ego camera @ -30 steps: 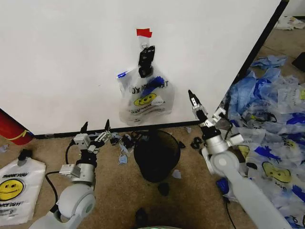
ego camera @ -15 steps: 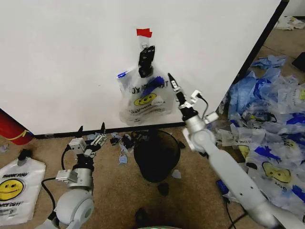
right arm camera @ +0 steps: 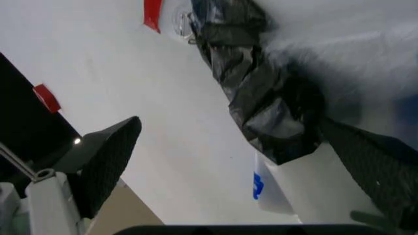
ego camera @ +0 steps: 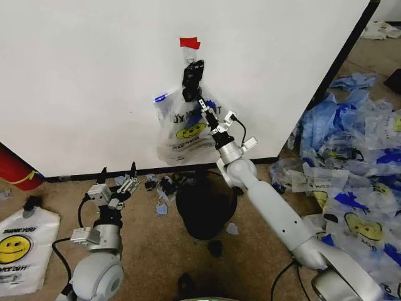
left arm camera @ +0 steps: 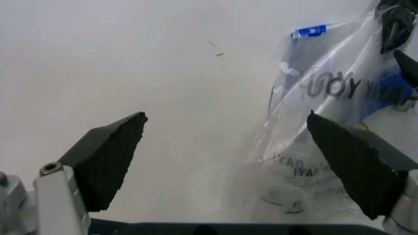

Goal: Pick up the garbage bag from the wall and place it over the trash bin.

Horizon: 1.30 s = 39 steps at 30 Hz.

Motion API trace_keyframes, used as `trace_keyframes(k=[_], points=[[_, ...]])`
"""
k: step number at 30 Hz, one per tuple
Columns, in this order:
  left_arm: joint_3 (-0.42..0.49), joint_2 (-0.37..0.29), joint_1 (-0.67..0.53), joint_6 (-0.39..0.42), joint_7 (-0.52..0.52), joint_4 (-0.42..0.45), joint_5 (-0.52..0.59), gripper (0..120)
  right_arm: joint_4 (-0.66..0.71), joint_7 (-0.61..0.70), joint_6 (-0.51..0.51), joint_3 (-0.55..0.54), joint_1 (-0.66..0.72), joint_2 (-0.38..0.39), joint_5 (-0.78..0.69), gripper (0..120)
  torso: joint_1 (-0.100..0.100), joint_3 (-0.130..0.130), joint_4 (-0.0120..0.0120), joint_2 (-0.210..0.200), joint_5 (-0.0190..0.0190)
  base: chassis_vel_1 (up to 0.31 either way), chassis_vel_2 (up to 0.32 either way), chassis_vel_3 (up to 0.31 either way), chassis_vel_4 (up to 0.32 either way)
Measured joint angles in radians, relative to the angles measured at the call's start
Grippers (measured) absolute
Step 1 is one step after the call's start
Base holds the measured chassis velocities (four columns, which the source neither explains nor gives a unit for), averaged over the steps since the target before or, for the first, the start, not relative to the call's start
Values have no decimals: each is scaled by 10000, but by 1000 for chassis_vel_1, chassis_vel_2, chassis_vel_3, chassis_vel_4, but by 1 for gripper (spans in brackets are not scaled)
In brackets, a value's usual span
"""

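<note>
The garbage bag (ego camera: 188, 130), see-through with a yellow smiley and blue streaks, hangs on the white wall (ego camera: 88, 75) under a piece of red tape (ego camera: 189, 42). Its top is gathered in a dark crumpled bunch (ego camera: 191, 78). My right gripper (ego camera: 207, 110) is open, raised against the bag's upper right side just below that bunch. In the right wrist view the dark bunch (right arm camera: 261, 98) lies ahead between the spread fingers (right arm camera: 107, 159). The black mesh trash bin (ego camera: 205, 204) stands on the floor under the bag. My left gripper (ego camera: 117, 177) is open, low near the wall's base, left of the bin.
A red cylinder (ego camera: 15, 168) leans at the far left. An opaque white smiley bag (ego camera: 22, 251) lies on the carpet at lower left. Many loose blue and clear bags (ego camera: 357, 169) are heaped on the right. Small dark scraps (ego camera: 160, 185) litter the floor by the bin.
My right arm has swung left and forward from beside the bin, bringing its open gripper onto the hanging bag. The left gripper has barely moved.
</note>
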<state>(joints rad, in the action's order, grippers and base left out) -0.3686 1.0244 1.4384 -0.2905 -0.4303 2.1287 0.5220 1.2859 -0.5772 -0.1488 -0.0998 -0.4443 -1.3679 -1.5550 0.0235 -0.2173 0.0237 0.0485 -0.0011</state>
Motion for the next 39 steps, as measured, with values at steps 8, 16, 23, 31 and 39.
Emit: trace_keyframes(k=[8, 16, 23, 31, 39], points=[[35, 112, 191, -45, 3, 40, -17, 98, -334, -101, 30, -30, 237, -333, 198, 100, 0, 0, -2, 0, 0, 0, 0, 0, 0], [43, 144, 297, -75, 7, 70, -42, 98, -402, -98, 32, 53, 326, -256, 205, 100, -1, 0, -1, 0, 1, 0, 0, 0, 0], [171, 86, 239, -67, 4, 106, -9, 98, -408, -91, 50, 81, 130, -92, 214, 100, 0, 0, 0, 0, 2, 0, 0, 0, 0], [187, 62, 344, -62, -2, 143, -3, 98, -878, -225, 77, 186, 446, -339, 228, 100, 0, 0, -2, 0, 1, 0, 0, 0, 0], [196, 63, 372, -65, -6, 146, -3, 98, -913, -394, 132, 186, 455, -468, 260, 100, 0, 0, -1, 0, 1, 0, 0, 0, 0]])
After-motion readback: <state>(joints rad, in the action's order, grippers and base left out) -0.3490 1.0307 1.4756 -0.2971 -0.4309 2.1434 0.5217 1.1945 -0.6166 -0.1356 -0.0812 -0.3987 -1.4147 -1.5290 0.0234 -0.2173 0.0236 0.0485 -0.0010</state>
